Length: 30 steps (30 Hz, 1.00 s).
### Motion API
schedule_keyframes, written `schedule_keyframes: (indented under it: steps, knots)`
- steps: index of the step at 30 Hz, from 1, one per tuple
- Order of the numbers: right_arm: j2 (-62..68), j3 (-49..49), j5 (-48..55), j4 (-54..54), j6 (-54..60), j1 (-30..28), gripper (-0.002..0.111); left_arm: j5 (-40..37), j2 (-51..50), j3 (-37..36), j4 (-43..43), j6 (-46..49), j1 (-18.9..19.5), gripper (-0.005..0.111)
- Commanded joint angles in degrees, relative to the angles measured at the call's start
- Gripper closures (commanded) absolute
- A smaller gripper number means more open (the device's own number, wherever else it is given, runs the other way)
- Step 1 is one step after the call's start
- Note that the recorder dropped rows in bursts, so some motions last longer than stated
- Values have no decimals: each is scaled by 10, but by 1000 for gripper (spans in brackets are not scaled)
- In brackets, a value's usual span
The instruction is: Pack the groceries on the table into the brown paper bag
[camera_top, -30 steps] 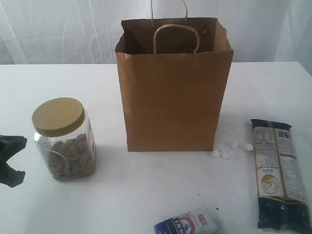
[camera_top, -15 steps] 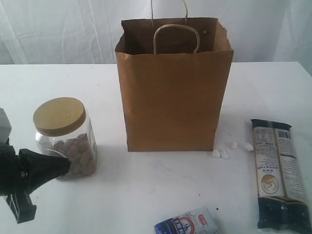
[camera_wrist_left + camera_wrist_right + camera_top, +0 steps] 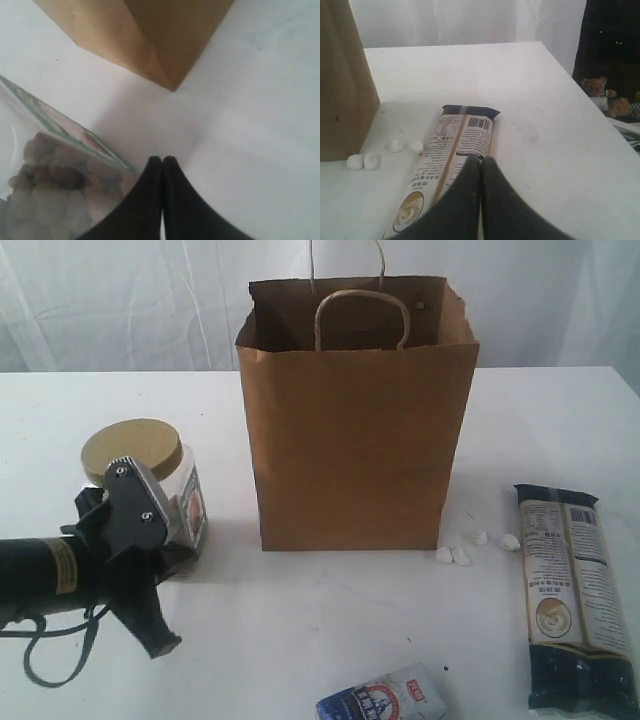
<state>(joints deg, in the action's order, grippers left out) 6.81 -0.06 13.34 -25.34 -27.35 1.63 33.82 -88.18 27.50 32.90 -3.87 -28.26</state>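
Left arm reaches in low from left edge, near level over table point(image 3: 300, 630). Left gripper point(image 3: 160, 642) angles down in front of clear jar point(image 3: 130, 448) — fingers pressed together, holding nothing, jar just beside them. Brown paper bag point(image 3: 355, 440) upright mid-table. Blue-white packet point(image 3: 385, 702) lies flat in front of bag. Right gripper point(image 3: 481, 161) — fingers together, empty, over long dark packet point(image 3: 572, 590).

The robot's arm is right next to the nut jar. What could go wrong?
1. The left gripper is shut and sits beside the clear jar, not around it, so it might shove or tip the jar instead of grabbing it.
2. The jar stands near the brown paper bag; a push that way could knock the bag.
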Motion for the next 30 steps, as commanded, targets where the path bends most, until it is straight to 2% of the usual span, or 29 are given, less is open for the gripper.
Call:
schedule_keyframes:
  steps: [1,3,7,11,14,16,17,20,21,22,23,25,27,30]
  knots:
    - [1,1,-1,-3,3,-5,108,90,-31,40,-26,-8,-4,107]
    - [1,1,-1,-3,3,-5,108,104,-21,46,-26,-18,-4,107]
    - [1,1,-1,-3,3,-5,108,66,45,45,-1,-19,-4,107]
    - [1,1,-1,-3,3,-5,108,52,153,45,10,-53,-4,107]
    - [1,1,-1,-3,3,-5,108,38,240,45,-24,-81,-4,107]
    - [1,1,-1,-3,3,-5,108,-2,292,46,-104,-76,-4,107]
    - [1,1,-1,-3,3,-5,108,-34,317,46,-162,-44,-3,107]
    - [1,1,-1,-3,3,-5,108,-117,326,43,-362,197,38,107]
    - [1,1,-1,-3,3,-5,108,-116,307,41,-436,257,61,107]
    - [1,1,-1,-3,3,-5,108,-100,287,39,-476,270,80,107]
    - [1,1,-1,-3,3,-5,108,-84,259,39,-489,252,103,107]
    - [1,1,-1,-3,3,-5,108,-55,205,48,-432,124,142,107]
    - [1,1,-1,-3,3,-5,108,-34,152,70,-298,-49,177,107]
    - [1,1,-1,-3,3,-5,108,-17,90,128,-117,-258,229,107]
